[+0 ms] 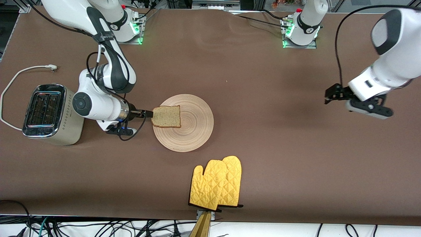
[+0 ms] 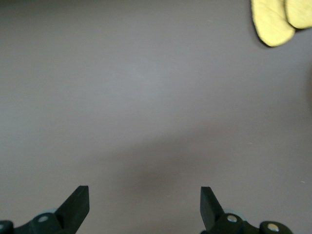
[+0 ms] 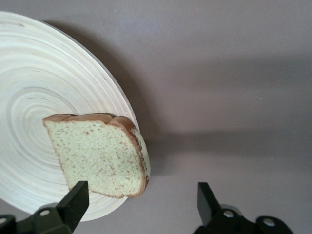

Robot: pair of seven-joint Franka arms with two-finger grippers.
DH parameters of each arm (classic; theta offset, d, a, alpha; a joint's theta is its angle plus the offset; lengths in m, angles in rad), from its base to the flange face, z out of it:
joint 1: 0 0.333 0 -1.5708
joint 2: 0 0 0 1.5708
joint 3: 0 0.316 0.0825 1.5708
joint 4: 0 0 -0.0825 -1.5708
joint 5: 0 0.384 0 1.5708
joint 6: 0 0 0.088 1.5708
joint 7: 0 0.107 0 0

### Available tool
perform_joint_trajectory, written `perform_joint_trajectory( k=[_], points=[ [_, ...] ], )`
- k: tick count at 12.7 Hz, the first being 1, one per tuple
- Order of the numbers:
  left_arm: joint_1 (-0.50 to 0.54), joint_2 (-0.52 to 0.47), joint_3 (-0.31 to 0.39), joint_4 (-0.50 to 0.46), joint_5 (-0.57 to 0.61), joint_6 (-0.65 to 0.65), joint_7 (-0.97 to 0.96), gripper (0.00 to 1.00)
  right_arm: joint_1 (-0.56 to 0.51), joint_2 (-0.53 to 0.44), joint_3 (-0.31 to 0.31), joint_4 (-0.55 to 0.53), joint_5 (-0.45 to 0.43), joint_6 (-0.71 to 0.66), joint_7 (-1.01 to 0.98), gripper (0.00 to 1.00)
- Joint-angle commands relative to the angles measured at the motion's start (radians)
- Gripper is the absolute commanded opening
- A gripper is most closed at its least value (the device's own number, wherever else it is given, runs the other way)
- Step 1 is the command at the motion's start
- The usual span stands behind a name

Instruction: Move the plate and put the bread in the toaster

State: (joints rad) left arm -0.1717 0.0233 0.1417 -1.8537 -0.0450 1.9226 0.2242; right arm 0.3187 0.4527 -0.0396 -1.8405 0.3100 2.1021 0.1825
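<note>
Nearest the camera lie two quilted yellow mitts (image 1: 216, 183) on the brown cloth worktop (image 1: 279, 148), closer to the lens than the plate (image 1: 194, 131). That plate, the landmark, is a wide flat disc of pale wood with ringed grain. Toward the right arm's end from the plate stands the toaster (image 1: 49, 115), boxy, cream, chrome-topped. On the plate's toaster-side edge rests the bread (image 1: 166, 116), a speckled square with brown crust. Right gripper (image 1: 148, 114) is still above the bread, fingers spread, not yet clamped. Left gripper (image 1: 330, 95) moves over bare cloth, well apart from the plate, fingers released. Step judged: grasping the bread; next, pinch, lift, carry to a slot
</note>
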Motion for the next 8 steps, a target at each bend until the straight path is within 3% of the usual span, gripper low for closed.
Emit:
perform_joint_trajectory(
  k=[1, 4, 5, 6, 8],
  points=[
    [0.017, -0.065, 0.021, -0.018, 0.037, -0.058, 0.05, 1.0, -0.003, 0.03, 0.015, -0.014, 0.058, 0.029, -0.067, 0.81],
    [0.018, -0.066, 0.021, 0.06, 0.089, -0.197, -0.064, 1.0, -0.004, 0.061, 0.017, -0.023, 0.124, 0.07, -0.127, 0.75],
    [0.018, -0.066, 0.013, 0.077, 0.124, -0.207, -0.089, 1.0, -0.004, 0.066, 0.018, -0.029, 0.124, 0.085, -0.13, 0.66],
    [0.018, -0.066, 0.009, 0.09, 0.149, -0.217, -0.11, 1.0, -0.004, 0.069, 0.02, -0.029, 0.124, 0.084, -0.143, 0.39],
    [0.017, -0.066, 0.01, 0.091, 0.162, -0.218, -0.134, 1.0, -0.004, 0.073, 0.02, -0.029, 0.124, 0.081, -0.155, 0.06]
  ],
)
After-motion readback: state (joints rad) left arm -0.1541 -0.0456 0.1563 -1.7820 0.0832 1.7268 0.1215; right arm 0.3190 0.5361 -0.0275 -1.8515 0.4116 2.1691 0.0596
